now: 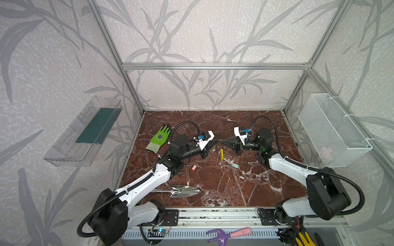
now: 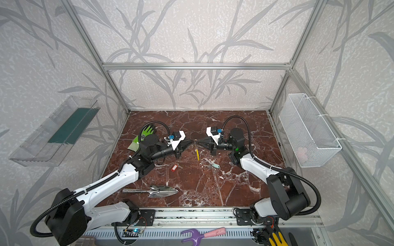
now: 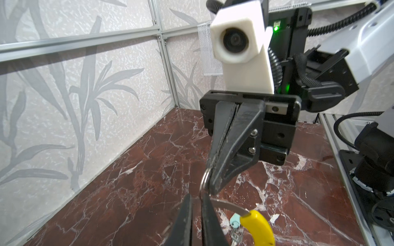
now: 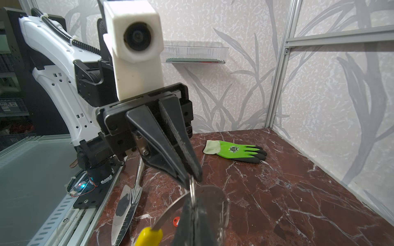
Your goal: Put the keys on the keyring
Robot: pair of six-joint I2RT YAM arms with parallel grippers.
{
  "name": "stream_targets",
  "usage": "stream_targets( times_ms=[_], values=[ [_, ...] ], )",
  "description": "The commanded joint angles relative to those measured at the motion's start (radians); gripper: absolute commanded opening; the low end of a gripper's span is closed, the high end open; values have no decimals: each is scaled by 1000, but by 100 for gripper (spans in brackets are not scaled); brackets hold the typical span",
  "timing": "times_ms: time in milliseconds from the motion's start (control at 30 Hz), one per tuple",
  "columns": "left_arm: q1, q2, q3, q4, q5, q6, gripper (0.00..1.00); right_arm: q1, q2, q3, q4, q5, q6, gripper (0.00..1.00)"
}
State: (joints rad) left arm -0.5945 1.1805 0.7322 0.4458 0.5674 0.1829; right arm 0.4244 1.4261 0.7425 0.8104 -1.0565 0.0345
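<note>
Both black wedge jaws pinching thin grey keyring (image 3: 204, 183), yellow segment (image 3: 258, 228) hanging.

Both arms have white shells with black joint housings and black ribbed cables looping over them. Each wrist carries a white camera block (image 3: 238, 40) above tapered black jaws fixed with silver screws; a green light glows beside that block.

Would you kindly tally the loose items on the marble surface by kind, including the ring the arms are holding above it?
Tagged keys: 2 (red tag, mint-green tag)
Keyring: 1, with yellow segment, held up between both tools
Gloves: 1, green
Trowels: 1, shiny steel
Total: 5
</note>
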Motion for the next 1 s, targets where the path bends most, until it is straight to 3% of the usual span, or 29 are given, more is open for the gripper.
stream_targets(
  times_ms=[0, 467, 600, 667, 833, 967],
  values=[
    [0, 8, -1, 81, 44, -46, 13, 6, -27, 15, 36, -22, 9, 0],
    [-5, 42, 24, 69, 102, -42, 12, 18, -43, 16, 15, -16, -1, 0],
    [-7, 53, 48, 53, 123, -29, 0, 25, -39, 17, 17, -11, -2, 0],
    [-7, 55, 58, 31, 131, -18, 0, 25, -39, 17, 20, -4, -2, 0],
    [-7, 51, 133, -164, 138, 49, 0, 24, -85, 11, -126, 81, -114, 24],
    [-7, 62, 259, -455, 129, 151, 0, 22, -155, 21, -326, 160, -280, 28]
  ],
)
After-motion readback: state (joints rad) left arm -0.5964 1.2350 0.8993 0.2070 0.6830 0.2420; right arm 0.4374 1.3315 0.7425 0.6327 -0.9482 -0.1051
